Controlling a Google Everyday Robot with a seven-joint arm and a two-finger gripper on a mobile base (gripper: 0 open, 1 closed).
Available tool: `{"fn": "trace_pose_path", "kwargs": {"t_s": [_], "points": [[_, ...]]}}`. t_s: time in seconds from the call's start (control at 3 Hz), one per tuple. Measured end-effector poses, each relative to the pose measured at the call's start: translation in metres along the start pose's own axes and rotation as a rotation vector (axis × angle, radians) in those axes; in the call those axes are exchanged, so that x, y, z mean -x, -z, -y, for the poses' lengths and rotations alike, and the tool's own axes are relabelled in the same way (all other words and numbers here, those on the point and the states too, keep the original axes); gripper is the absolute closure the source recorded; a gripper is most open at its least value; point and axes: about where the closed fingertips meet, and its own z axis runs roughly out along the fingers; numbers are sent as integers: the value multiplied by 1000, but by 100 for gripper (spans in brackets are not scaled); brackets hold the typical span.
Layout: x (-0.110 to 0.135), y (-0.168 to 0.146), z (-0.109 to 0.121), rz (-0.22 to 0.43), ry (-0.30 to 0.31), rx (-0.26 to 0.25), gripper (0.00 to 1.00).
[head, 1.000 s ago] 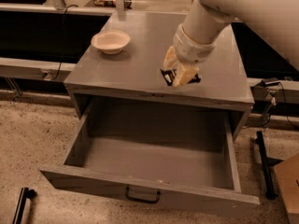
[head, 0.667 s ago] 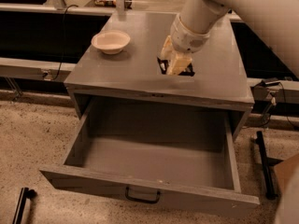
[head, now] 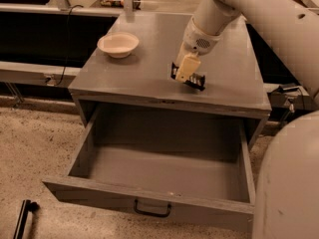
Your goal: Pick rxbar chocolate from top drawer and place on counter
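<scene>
- The cream bowl [head: 118,44] sits at the back left of the surface [head: 144,71], in the same spot as a second ago and well apart from the action.
- The top drawer [head: 164,166] stays pulled fully out and shows only its bare grey floor.
- The hand [head: 188,69] has shifted a little left and back from the front edge, then dipped lower. It is opening at the rxbar chocolate [head: 198,81], one cream finger across the wrapper.
- The bar is a small flat black rectangle with pale marks along its edge. It is tilted and at or just above the surface, near the front middle; whether it touches is unclear.
- Judging by this, letting go is under way.
</scene>
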Motion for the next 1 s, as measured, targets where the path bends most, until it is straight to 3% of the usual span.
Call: {"fn": "trace_pose_path", "kwargs": {"t_s": [0.33, 0.67, 1.0], "points": [[-9, -11, 5, -12, -147, 38, 13], [-13, -5, 3, 65, -192, 31, 0], [-26, 15, -1, 169, -173, -10, 0]]}}
